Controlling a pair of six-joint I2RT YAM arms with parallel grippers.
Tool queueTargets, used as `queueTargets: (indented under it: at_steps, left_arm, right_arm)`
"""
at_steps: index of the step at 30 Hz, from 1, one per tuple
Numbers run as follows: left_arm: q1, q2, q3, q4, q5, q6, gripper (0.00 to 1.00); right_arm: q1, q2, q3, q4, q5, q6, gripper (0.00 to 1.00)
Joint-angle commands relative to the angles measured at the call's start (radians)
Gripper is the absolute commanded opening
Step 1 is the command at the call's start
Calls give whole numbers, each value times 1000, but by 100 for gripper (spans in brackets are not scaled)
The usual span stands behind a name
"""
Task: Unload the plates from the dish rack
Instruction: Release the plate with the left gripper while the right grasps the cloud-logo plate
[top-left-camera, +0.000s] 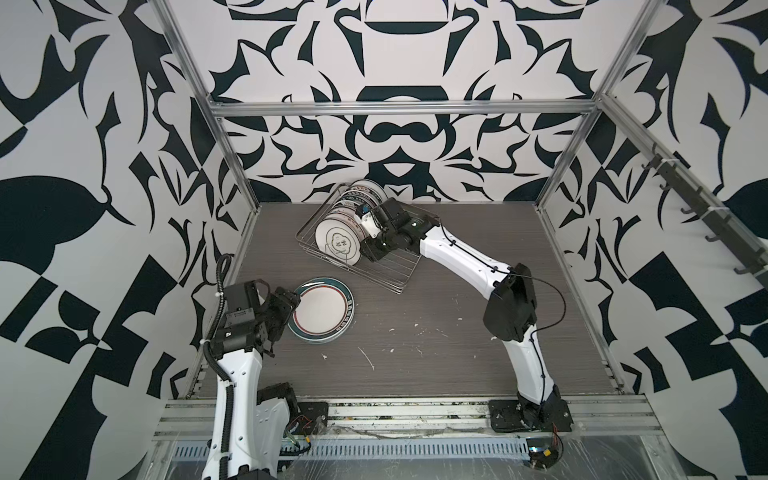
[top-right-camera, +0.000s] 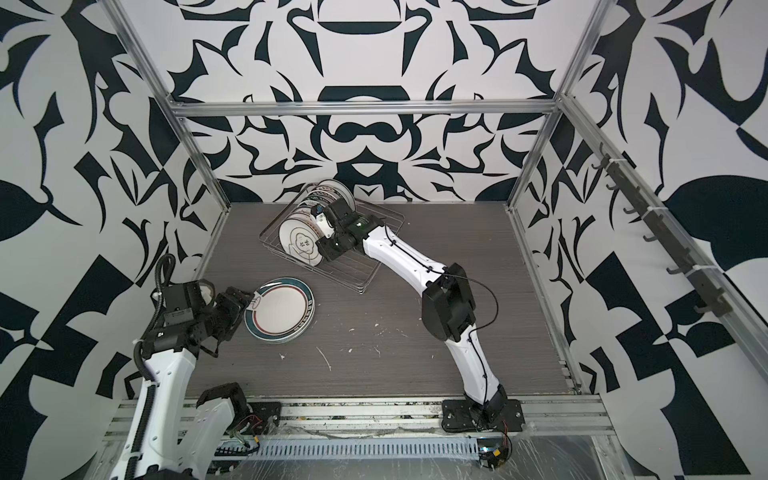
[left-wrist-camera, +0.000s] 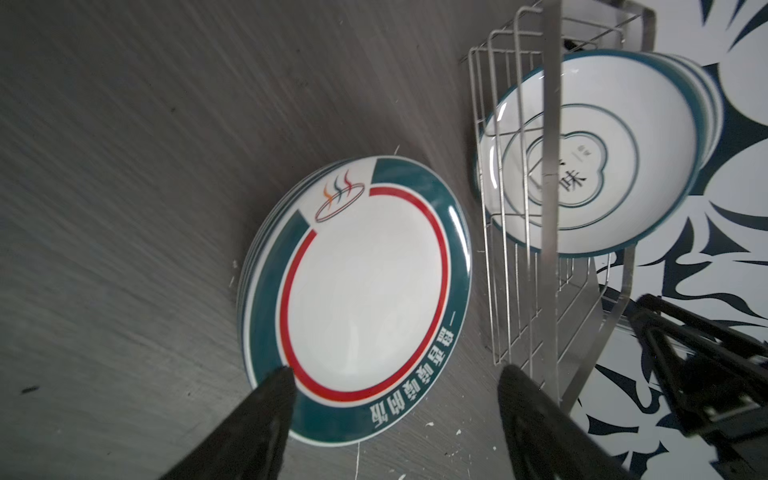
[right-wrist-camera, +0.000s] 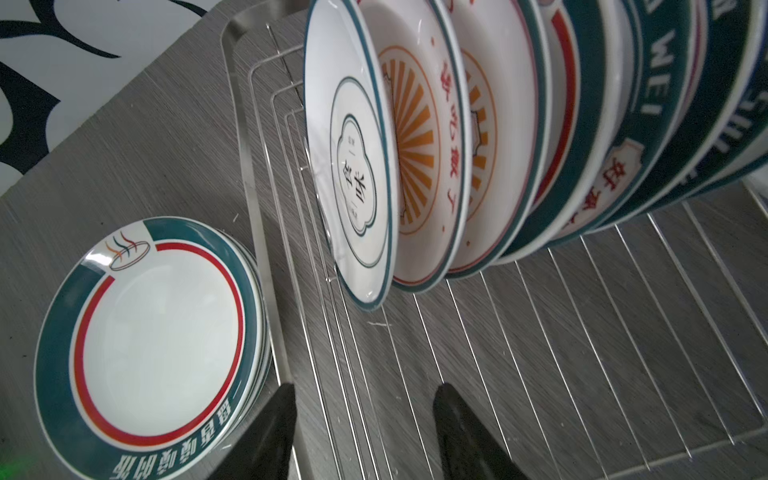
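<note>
The dish rack (top-left-camera: 405, 270) is a silver wire basket at the back middle of the table, seen in both top views (top-right-camera: 372, 266). Several plates (top-left-camera: 336, 243) stand on edge in it, packed in a row (right-wrist-camera: 353, 178). A short stack of teal-rimmed plates (top-left-camera: 322, 309) lies flat on the table in front of the rack (left-wrist-camera: 365, 291). My left gripper (left-wrist-camera: 397, 374) is open at the stack's left edge, with one fingertip (left-wrist-camera: 278, 382) over the top plate's rim and nothing gripped. My right gripper (right-wrist-camera: 365, 388) is open and empty over the rack's wire floor (right-wrist-camera: 623, 311), beside the standing plates (top-right-camera: 299, 243).
The grey wood-grain table (top-left-camera: 436, 332) carries white scuff marks (top-left-camera: 368, 359) near the front. Aluminium frame posts (top-left-camera: 232, 166) and patterned walls close in the sides and back. A metal rail (top-left-camera: 415, 409) runs along the front edge, where both arm bases stand.
</note>
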Motion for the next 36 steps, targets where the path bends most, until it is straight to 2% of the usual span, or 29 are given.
queueTargets:
  at_steps: [1, 2, 4, 8, 12, 20, 23, 30, 36]
  left_arm:
    - [-1, 14, 59, 21, -22, 40, 84]
    - [-1, 17, 69, 21, -21, 44, 84]
    - [-2, 16, 89, 18, -21, 54, 90]
    - [-1, -12, 99, 29, -17, 53, 93]
    - [-2, -60, 91, 30, -56, 4, 99]
    - [-1, -123, 61, 20, -80, -69, 99]
    - [-1, -125, 56, 19, -77, -76, 99]
    - [-1, -136, 56, 26, -50, -47, 99]
    - [0, -168, 32, 46, -38, -26, 99]
  right_arm:
    - [-5, 16, 90, 67, -28, -27, 57]
    - [-5, 29, 108, 67, -31, -27, 57]
    - [-5, 55, 146, 68, -38, -23, 57]
    - [-10, 103, 206, 70, -38, -15, 57]
    - [-23, 145, 260, 70, -60, 3, 57]
    - [-40, 238, 370, 72, -129, 7, 55]
    - [-46, 260, 373, 100, -163, 5, 50]
    - [-47, 301, 352, 174, -205, 3, 27]
    - [-48, 313, 348, 192, -211, 1, 15]
